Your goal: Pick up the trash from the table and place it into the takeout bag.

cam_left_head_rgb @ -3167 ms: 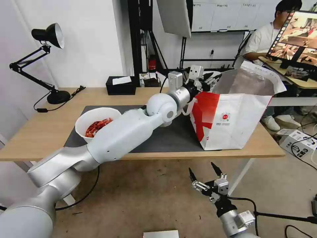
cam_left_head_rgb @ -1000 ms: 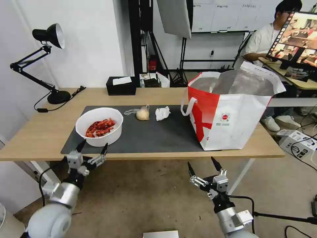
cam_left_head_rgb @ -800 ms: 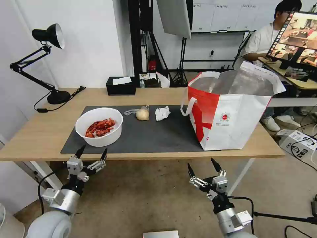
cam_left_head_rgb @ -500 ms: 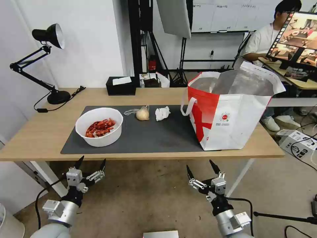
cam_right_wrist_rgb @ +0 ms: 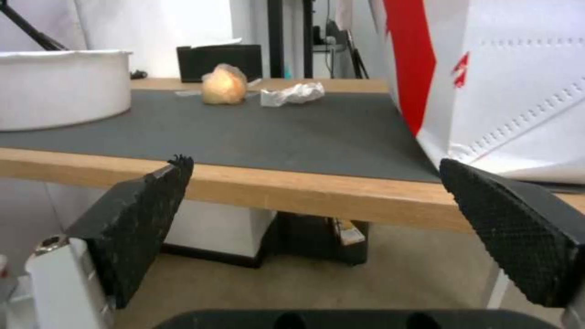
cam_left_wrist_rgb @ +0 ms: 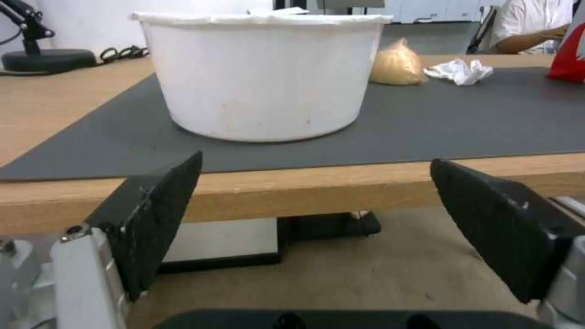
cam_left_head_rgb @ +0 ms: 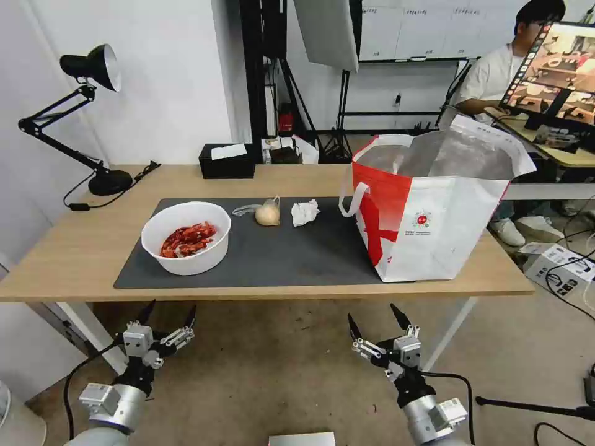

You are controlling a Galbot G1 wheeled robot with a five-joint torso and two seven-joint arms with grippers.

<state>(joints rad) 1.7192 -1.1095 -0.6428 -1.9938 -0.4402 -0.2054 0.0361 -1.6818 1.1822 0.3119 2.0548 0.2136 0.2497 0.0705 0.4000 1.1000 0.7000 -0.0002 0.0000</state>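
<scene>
On the table point(cam_left_head_rgb: 74, 248) lies a dark grey mat holding the trash: a white bowl point(cam_left_head_rgb: 186, 237) point(cam_left_wrist_rgb: 259, 73) of red crayfish shells at the left, a beige bun point(cam_left_head_rgb: 267, 214) point(cam_right_wrist_rgb: 224, 85) in clear plastic, and a crumpled white tissue point(cam_left_head_rgb: 305, 212) point(cam_right_wrist_rgb: 294, 93). The takeout bag point(cam_left_head_rgb: 434, 210) point(cam_right_wrist_rgb: 500, 87), white with a red panel, stands open at the right end. My left gripper point(cam_left_head_rgb: 169, 311) point(cam_left_wrist_rgb: 317, 178) is open in front of the table's front edge, near the bowl. My right gripper point(cam_left_head_rgb: 374, 319) point(cam_right_wrist_rgb: 320, 183) is open too, in front of the edge near the bag.
A black tissue box point(cam_left_head_rgb: 227, 160) sits at the back of the table, and a black desk lamp point(cam_left_head_rgb: 93, 118) at the back left. A person sits at a desk with a monitor point(cam_left_head_rgb: 555, 74) behind the bag. White table legs and cables are on the floor.
The left arm, earlier stretched over the bag's mouth, has pulled back and come down in front of the table's front edge. Both grippers have drawn back a little over the last second.
</scene>
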